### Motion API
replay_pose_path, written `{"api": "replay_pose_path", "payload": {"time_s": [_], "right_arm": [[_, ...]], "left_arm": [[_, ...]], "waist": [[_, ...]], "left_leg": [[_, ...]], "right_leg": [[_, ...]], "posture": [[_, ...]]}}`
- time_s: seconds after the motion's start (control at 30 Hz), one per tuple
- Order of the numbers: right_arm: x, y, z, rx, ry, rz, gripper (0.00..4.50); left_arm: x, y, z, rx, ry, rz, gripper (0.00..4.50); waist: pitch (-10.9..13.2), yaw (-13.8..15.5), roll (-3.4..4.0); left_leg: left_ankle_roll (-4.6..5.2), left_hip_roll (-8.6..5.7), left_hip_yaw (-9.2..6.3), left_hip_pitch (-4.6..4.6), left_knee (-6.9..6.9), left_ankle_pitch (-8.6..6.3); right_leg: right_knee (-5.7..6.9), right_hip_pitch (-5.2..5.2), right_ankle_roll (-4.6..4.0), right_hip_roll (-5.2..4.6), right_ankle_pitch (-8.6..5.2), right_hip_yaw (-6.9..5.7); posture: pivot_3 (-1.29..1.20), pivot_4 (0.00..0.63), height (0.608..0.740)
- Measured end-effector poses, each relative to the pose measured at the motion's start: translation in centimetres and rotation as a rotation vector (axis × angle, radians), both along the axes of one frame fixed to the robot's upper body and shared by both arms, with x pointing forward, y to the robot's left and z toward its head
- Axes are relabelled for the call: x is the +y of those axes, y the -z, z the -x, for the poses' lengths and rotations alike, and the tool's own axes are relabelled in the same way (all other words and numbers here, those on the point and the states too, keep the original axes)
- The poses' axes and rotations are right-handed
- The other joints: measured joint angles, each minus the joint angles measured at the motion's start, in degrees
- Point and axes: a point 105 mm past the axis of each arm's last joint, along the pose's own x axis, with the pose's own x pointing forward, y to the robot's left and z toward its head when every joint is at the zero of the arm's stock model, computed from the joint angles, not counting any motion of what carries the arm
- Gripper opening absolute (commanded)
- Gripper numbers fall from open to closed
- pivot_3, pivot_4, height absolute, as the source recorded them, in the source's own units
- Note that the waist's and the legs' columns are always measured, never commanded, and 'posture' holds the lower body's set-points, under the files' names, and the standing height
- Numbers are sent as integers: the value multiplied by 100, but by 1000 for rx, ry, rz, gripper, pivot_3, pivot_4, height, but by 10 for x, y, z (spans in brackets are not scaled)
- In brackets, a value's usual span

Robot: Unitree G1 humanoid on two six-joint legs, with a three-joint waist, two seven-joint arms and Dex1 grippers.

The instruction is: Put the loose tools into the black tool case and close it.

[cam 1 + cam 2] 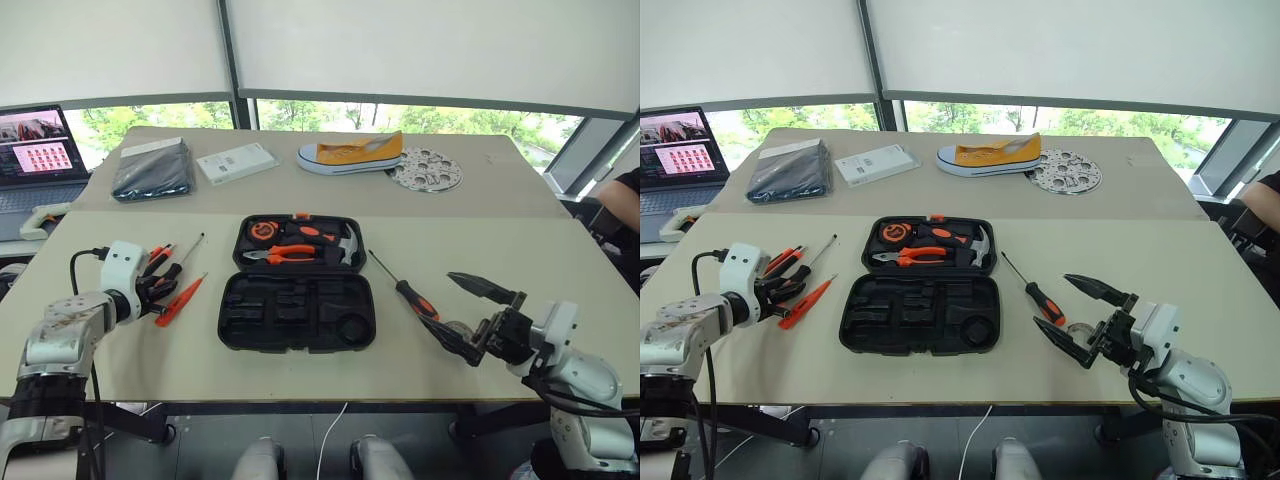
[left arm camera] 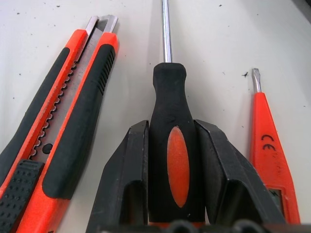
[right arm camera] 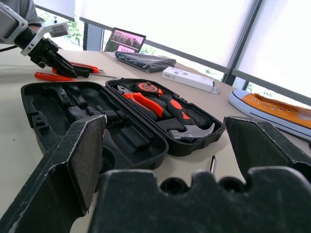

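Note:
The black tool case [image 1: 232,322] lies open mid-table, its near half holding bare moulded slots. Left of it lie the loose tools. My left gripper [image 2: 170,128] is shut on the black-and-orange handle of a screwdriver [image 2: 167,92], whose shaft points away along the table. The orange-and-black utility knife [image 2: 63,116] lies on one side of it and the slim orange tester screwdriver [image 2: 269,145] on the other. Another screwdriver [image 1: 412,295] lies right of the case. My right gripper [image 1: 440,302] hovers open beside that one, holding nothing.
The case's far half [image 1: 296,243] holds orange-handled pliers, a hammer and a tape measure. On the far table sit a black pouch [image 1: 152,168], a white box [image 1: 236,162], a yellow shoe [image 1: 352,153] and a perforated disc [image 1: 427,168]. A laptop [image 1: 35,150] stands at left.

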Motion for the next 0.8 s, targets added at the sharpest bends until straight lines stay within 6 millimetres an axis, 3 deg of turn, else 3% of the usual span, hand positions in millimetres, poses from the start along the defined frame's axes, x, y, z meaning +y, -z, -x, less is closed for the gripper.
{"api": "replay_pose_path", "payload": {"time_s": [0.07,0.2,0.27,0.37,0.47,0.57,0.63,0.8], "right_arm": [[2,-1,0,-2,-13,-2,4500],[6,-10,2,-31,-46,-14,4500],[5,-12,1,-32,-44,-5,4500],[-3,-15,-1,-12,-29,34,4500],[-8,-21,-5,2,-26,75,4500],[-8,-31,-10,-4,-43,79,4500],[-6,-37,-11,-10,-59,81,4500],[-2,-37,-13,8,-73,73,4500]], "left_arm": [[-2,-10,0,-85,42,23,903],[-21,-51,3,-286,228,47,903],[-43,-68,8,-362,391,46,903],[-94,-79,21,-383,739,-14,903],[-133,-68,26,-325,998,-147,903],[-154,-52,21,-267,1135,-261,903],[-159,-43,14,-247,1173,-329,903],[-149,-29,-4,-186,1166,-461,903]], "waist": [[2,0,-3],[2,9,-3],[2,46,-4],[2,119,-3],[2,131,-3],[2,116,-3],[2,91,-4],[2,77,-4]], "left_leg": [[0,1,0,-3,0,0],[0,1,0,-4,0,0],[0,-3,1,-7,1,0],[1,-14,6,-8,5,1],[1,-16,8,-6,6,1],[2,-9,8,-8,6,2],[3,2,6,-10,6,1],[4,12,2,-19,6,1]], "right_leg": [[-1,-2,-2,0,1,0],[-3,1,-2,-8,2,0],[-4,1,1,-13,3,-1],[-9,4,8,-19,6,0],[-13,8,9,-10,7,2],[-12,3,9,5,7,9],[-14,3,6,22,7,18],[-13,-5,1,37,5,19]], "posture": [[0,150,740],[0,150,740],[0,150,740],[0,150,740],[0,150,740],[0,150,740],[0,150,740],[0,150,740]]}}
